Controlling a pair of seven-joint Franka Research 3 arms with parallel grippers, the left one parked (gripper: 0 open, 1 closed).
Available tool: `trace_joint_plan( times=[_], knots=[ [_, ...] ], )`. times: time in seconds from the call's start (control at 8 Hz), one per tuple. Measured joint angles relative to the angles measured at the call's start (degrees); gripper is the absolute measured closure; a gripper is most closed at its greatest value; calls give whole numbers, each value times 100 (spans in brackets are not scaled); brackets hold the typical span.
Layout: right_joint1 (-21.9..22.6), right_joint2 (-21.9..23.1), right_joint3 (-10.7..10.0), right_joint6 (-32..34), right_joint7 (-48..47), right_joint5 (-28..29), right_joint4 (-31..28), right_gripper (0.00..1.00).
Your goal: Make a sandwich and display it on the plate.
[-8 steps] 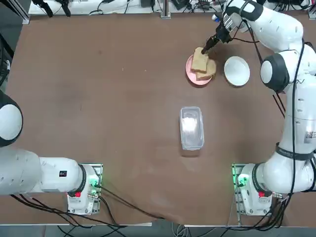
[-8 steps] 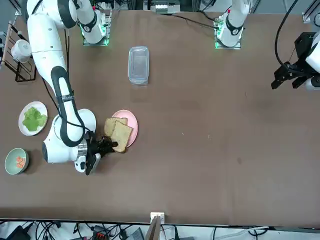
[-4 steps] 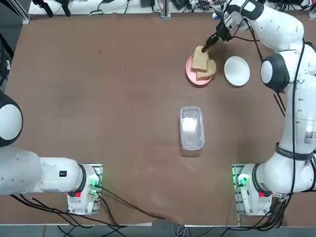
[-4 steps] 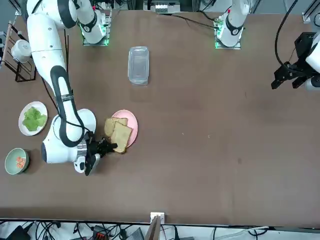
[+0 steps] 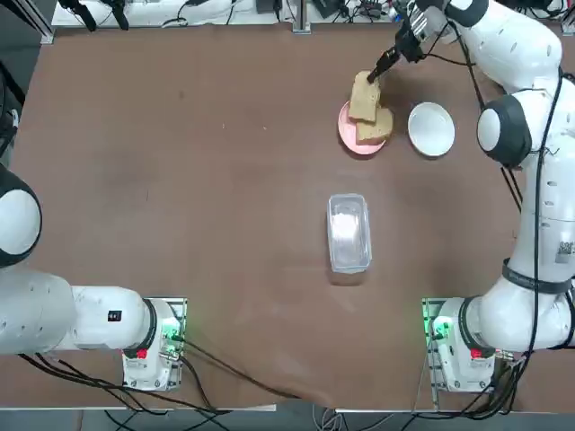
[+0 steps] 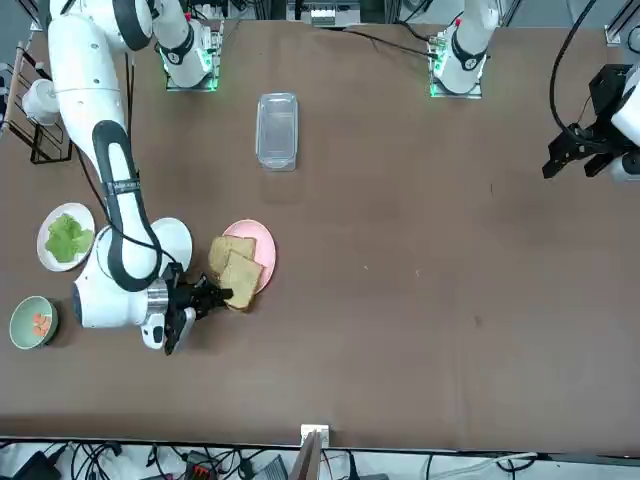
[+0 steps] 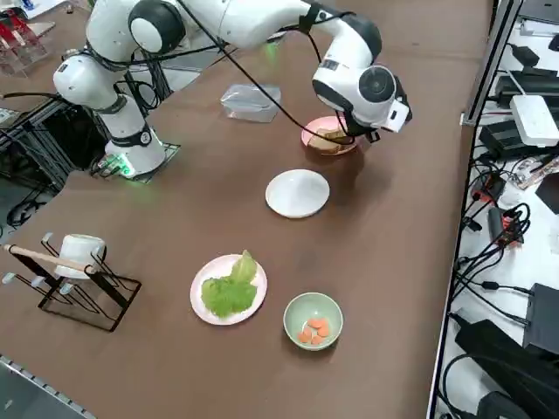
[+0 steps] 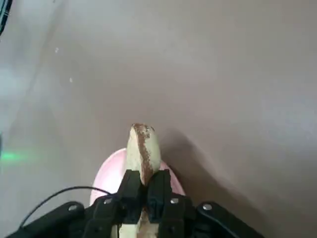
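I see the right gripper (image 5: 375,75) clenched on the far edge of a bread slice (image 5: 363,95), tilted above the pink plate (image 5: 346,127), where a second slice (image 5: 375,128) lies. The empty white plate (image 5: 431,129) sits just beside it. Well apart are the clear lidded container (image 5: 349,232), the lettuce plate (image 7: 229,289) and a green bowl (image 7: 314,320).

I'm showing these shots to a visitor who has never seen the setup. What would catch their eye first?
Most striking is the right end effector at the far side of the table, shut on a bread slice tilted up over the pink plate, where a second slice lies. Beside it sits an empty white plate, and farther out a plate of lettuce.
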State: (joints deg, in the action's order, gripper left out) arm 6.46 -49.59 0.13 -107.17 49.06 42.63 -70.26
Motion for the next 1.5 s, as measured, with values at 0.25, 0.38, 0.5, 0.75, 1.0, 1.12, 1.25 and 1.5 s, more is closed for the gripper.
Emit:
trace_joint_plan(
  times=[0.25, 0.38, 0.5, 0.75, 1.0, 1.12, 1.25, 1.5],
  knots=[
    [-14, 401, -21, 160, -612, -27, 102, 93],
    [-24, 684, -41, 208, -1135, -226, 127, 93],
    [-29, 994, -68, 231, -1780, -602, 136, 93],
    [-93, 1495, -159, 282, -2594, -1000, 126, 93],
    [-444, 1695, -281, 364, -2928, -1161, 92, 93],
    [-620, 1776, -426, 447, -3211, -1254, -3, 93],
    [-714, 1859, -587, 471, -3583, -1286, -136, 93],
    [-732, 2163, -939, 185, -4135, -1307, -661, 93]
  ],
)
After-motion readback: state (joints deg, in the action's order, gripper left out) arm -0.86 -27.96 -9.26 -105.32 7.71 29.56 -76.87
